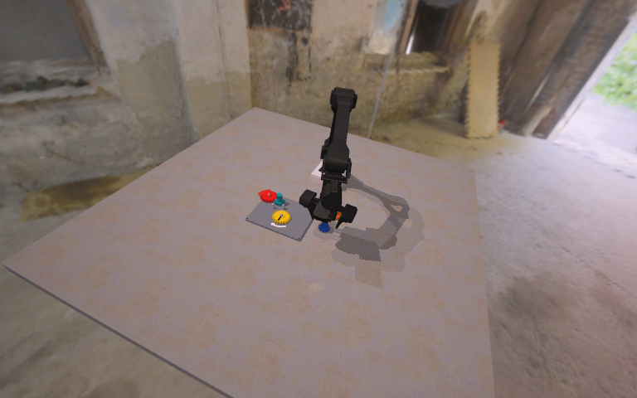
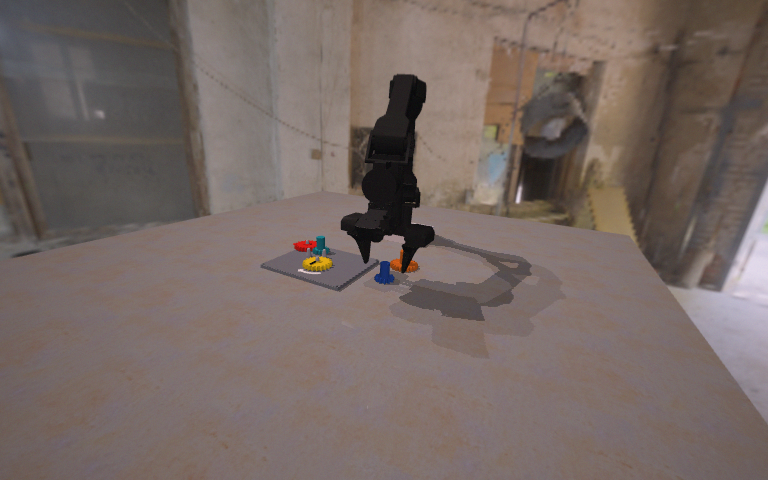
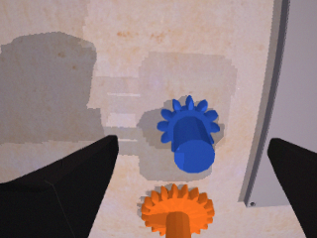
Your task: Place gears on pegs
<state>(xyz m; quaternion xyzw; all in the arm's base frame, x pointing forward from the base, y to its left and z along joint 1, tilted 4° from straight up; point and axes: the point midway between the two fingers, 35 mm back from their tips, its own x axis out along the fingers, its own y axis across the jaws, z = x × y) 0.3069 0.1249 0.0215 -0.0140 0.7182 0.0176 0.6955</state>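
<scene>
My gripper (image 2: 385, 267) (image 3: 194, 145) is open and empty, its fingers wide apart above the blue gear (image 1: 324, 227) (image 2: 384, 273) (image 3: 194, 156), which stands on the table with its handle up. The orange gear (image 1: 337, 215) (image 2: 410, 265) (image 3: 178, 205) stands just behind it, partly hidden by a finger in the exterior view. On the grey board (image 1: 295, 227) (image 2: 339, 281) (image 3: 302, 99), the teal gear (image 1: 279, 199) (image 2: 321, 245) is beside the red gear (image 1: 268, 196) (image 2: 304, 246). The yellow gear (image 1: 281, 217) (image 2: 317, 264) is nearer the front. Small pegs show between the teal and yellow gears.
The board's edge lies close beside one finger in the wrist view. The white arm base (image 1: 316, 172) is behind the arm in the top view. A white arrow (image 1: 278, 225) (image 2: 301, 270) lies before the yellow gear.
</scene>
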